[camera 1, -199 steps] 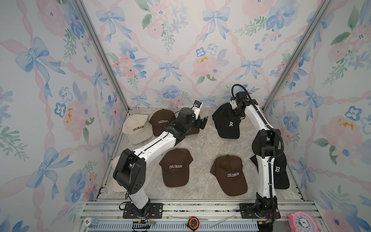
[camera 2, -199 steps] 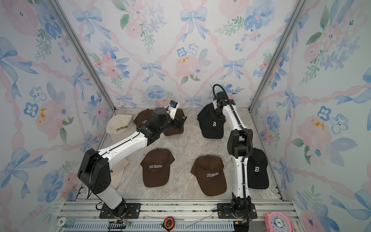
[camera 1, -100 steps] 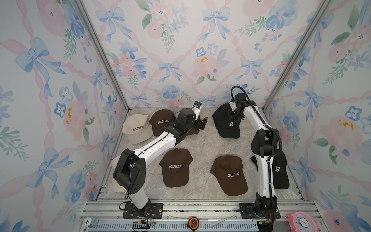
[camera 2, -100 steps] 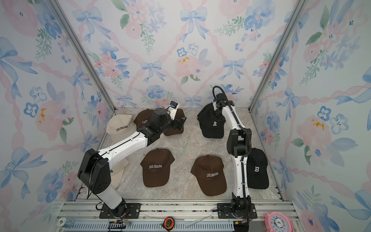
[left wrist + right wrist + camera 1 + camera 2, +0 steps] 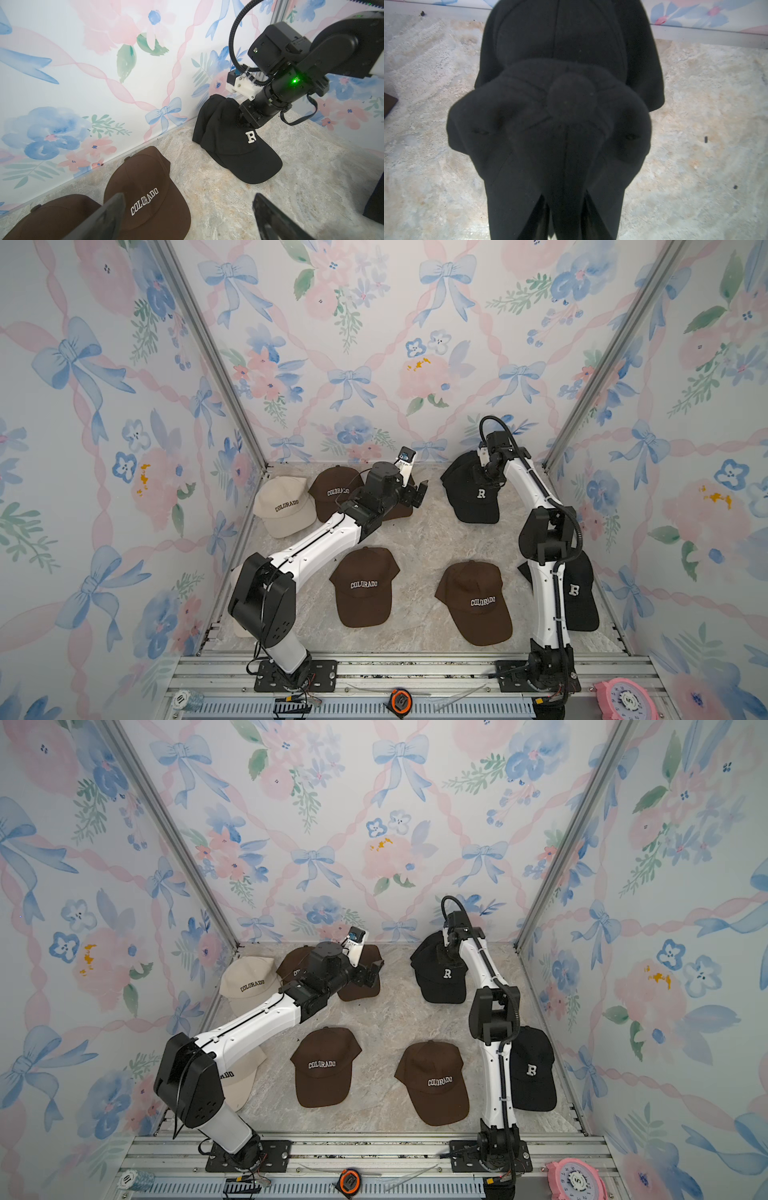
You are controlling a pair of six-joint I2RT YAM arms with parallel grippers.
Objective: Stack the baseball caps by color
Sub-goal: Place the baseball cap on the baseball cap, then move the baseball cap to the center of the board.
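Note:
At the back right a black "R" cap (image 5: 473,495) lies on top of another black cap (image 5: 202,124). My right gripper (image 5: 565,199) is shut on the upper cap's crown, with a ridge of fabric pinched between its fingers (image 5: 542,214). My left gripper (image 5: 188,197) hangs open and empty over two brown "COLORADO" caps (image 5: 145,193) at the back. One of them (image 5: 334,491) sits beside a cream cap (image 5: 284,506). Two more brown caps (image 5: 363,585) (image 5: 473,599) lie in front. A third black cap (image 5: 582,593) lies behind the right arm. Another cream cap (image 5: 239,1077) lies under the left arm.
Flowered walls close in on three sides, near the back caps. The arm bases stand on the front metal rail (image 5: 415,668). A pink timer (image 5: 623,699), a tape measure (image 5: 401,699) and a roll of chips (image 5: 185,699) lie in front of the rail.
Almost nothing has changed. The right arm's elbow has edged slightly left over the black caps. The left arm's elbow has edged slightly left too, and the gripped black cap has shifted slightly back and right; the brown and cream caps stand as before.

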